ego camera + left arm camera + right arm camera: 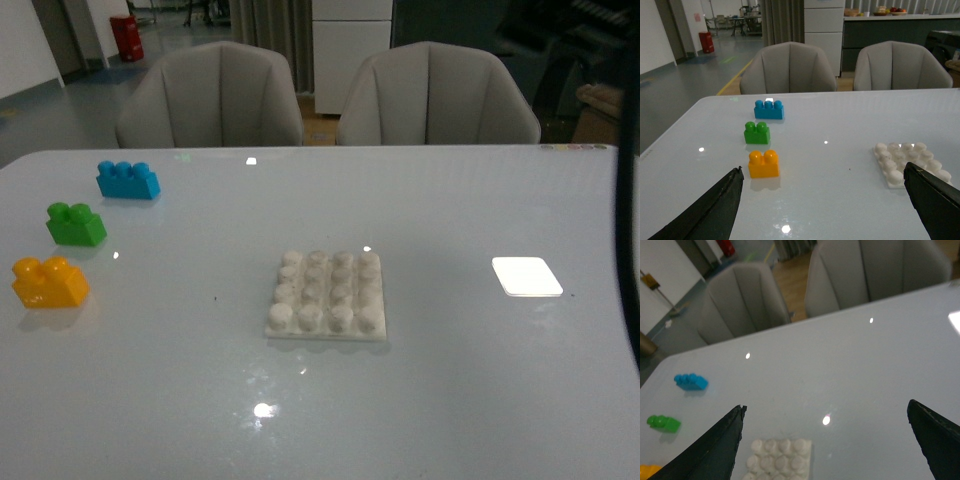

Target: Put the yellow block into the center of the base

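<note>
2 tools spread, empty: left tool (822, 171), right tool (826, 405); yellow block (50, 282) looks light, rigid, slick; pinch its flat sides below 2 studs (43, 266).

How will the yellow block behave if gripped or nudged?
Likely rigid: the yellow block looks like chunky moulded plastic. Probably light, being a toy brick. It sits flat and squat, so tipping or rolling seems unlikely, but the glossy table, full of reflections, may let it slide when pushed.
</note>
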